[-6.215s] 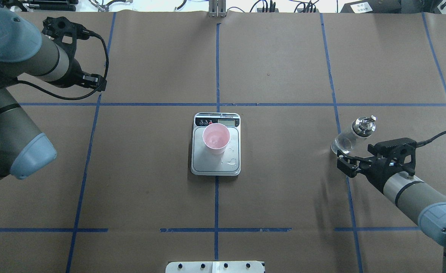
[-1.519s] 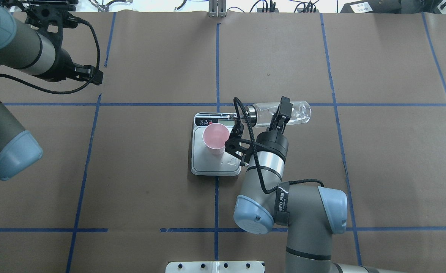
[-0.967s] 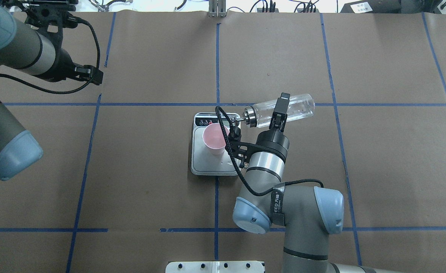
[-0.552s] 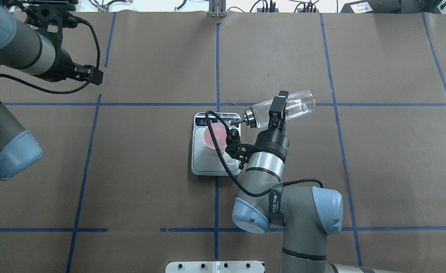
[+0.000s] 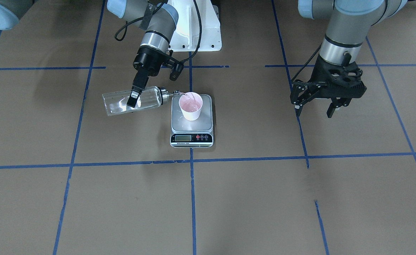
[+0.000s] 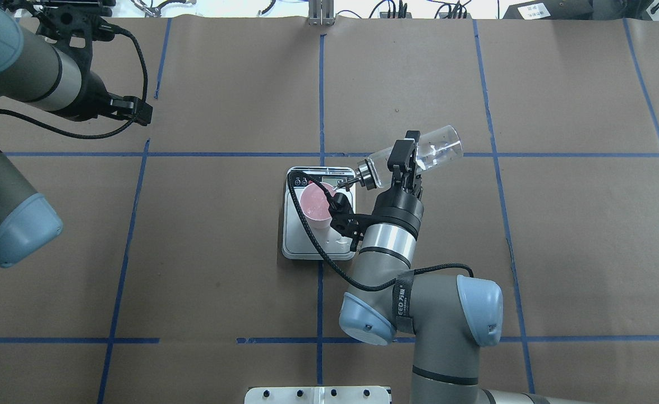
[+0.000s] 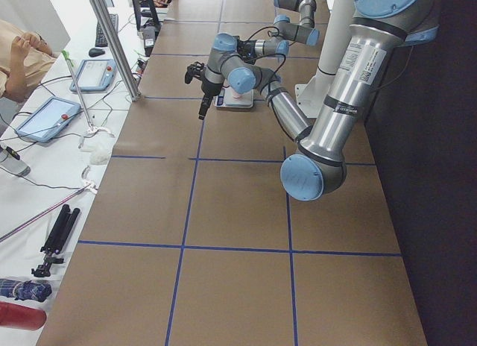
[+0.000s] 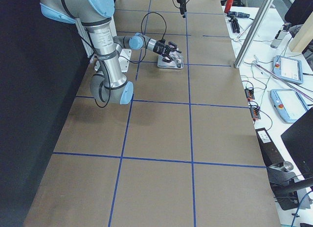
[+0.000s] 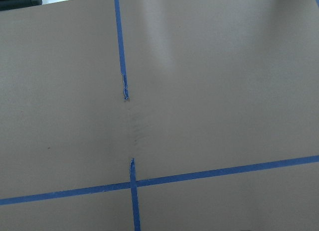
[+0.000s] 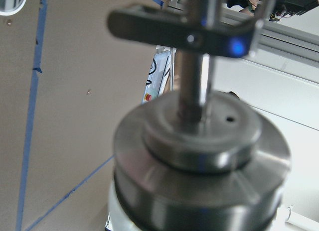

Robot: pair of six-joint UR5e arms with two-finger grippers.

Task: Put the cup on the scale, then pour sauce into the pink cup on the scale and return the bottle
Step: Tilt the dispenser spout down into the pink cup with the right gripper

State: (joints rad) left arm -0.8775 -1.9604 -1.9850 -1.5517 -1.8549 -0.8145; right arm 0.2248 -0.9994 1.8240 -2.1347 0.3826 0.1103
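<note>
Tilted clear bottle (image 5: 116, 103), spout (image 5: 176, 93) seemingly over cup (image 5: 191, 108)

Right jaws clamped, left jaws spread

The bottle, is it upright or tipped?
Tipped. The bottle lies almost level in the right end effector, its spout at the rim of the cup.
</note>
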